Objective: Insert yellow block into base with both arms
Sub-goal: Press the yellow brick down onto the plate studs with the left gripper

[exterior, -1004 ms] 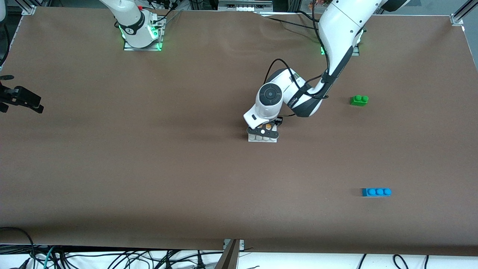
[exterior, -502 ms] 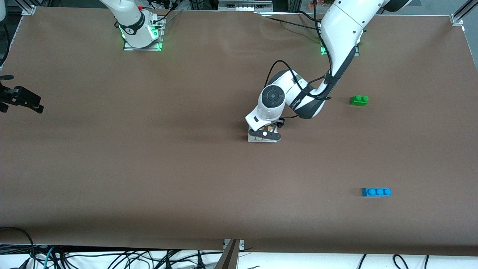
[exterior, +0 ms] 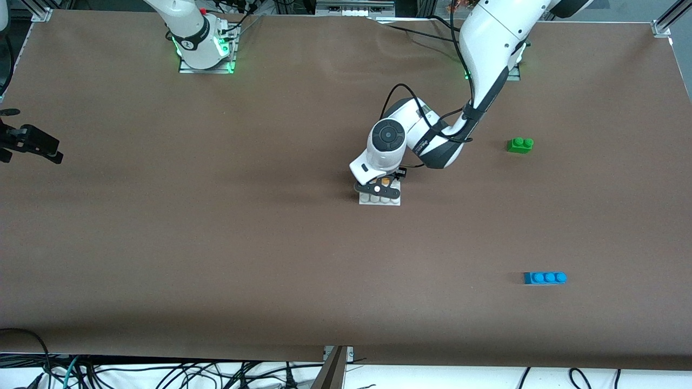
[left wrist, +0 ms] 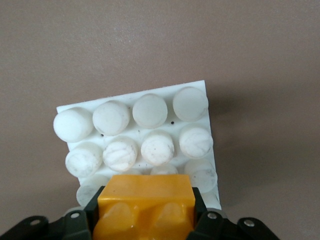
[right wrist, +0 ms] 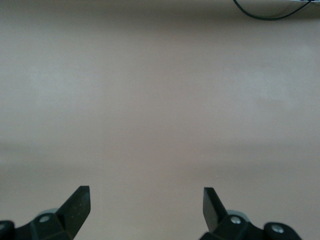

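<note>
The yellow block [left wrist: 146,200] is clamped between the black fingers of my left gripper [left wrist: 146,210], which is shut on it. That gripper [exterior: 380,189] hangs low over the white studded base [exterior: 380,200] near the table's middle. Only a sliver of the yellow block [exterior: 386,181] shows under the wrist in the front view. In the left wrist view the block covers one edge row of the base [left wrist: 150,110]; I cannot tell whether they touch. My right gripper [right wrist: 146,192] stands open over bare brown table, away from the base.
A green two-stud brick [exterior: 520,145] lies toward the left arm's end, farther from the front camera than the base. A blue three-stud brick [exterior: 545,277] lies nearer to that camera. A black cable [exterior: 411,97] loops off the left wrist.
The left gripper, still shut on the yellow block, shifted only slightly, staying at the same height. The base and the loose bricks have not moved.
</note>
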